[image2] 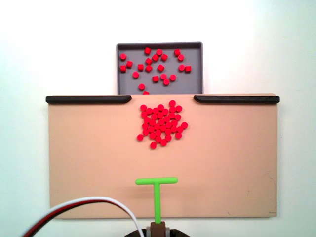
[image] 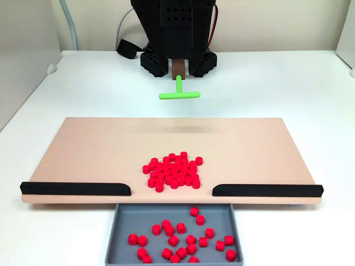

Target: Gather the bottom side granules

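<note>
**Gripper holds T-rake behind the pile, sweep not yet begun**

Gripper (image: pixel 178 67) at top centre of a fixed view, clamped on the stem of the green T-shaped rake (image: pixel 179 93); in the other fixed view the rake (image2: pixel 157 190) sits at bottom centre, crossbar toward the pile.

Largest to smallest:
- White surface (image: pixel 310 83) carries everything.
- Tan board (image: pixel 89 149) mid-frame, with two black rails (image: pixel 76 188) along one edge and a gap between them.
- Grey tray (image: pixel 123 233) just beyond that gap, holding loose red pellets (image: pixel 181 241).
- The granules (image: pixel 173 172) are one dense red cluster on the board, near the gap, well apart from the rake.

To do it well, judging from this: lower the crossbar flat to the board, centre it on the cluster, push slowly and straight. Risk: pellets rolling past the bar ends.
</note>
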Available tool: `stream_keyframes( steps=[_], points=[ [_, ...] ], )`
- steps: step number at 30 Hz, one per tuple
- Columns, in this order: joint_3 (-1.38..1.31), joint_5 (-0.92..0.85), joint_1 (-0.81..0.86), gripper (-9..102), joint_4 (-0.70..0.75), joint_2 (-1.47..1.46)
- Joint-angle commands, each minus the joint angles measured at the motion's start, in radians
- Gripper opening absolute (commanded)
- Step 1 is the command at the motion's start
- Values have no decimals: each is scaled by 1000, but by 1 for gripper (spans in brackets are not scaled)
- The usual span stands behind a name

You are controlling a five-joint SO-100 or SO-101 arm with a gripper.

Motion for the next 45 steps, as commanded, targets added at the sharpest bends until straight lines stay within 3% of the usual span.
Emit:
stream_keyframes(
  steps=[1, 20, 45],
  points=[
    [-15, -2, -12, 0, -2, -6],
    [259, 137, -38, 0, -319, 29],
    [299, 120, -52, 0, -430, -74]
  ],
)
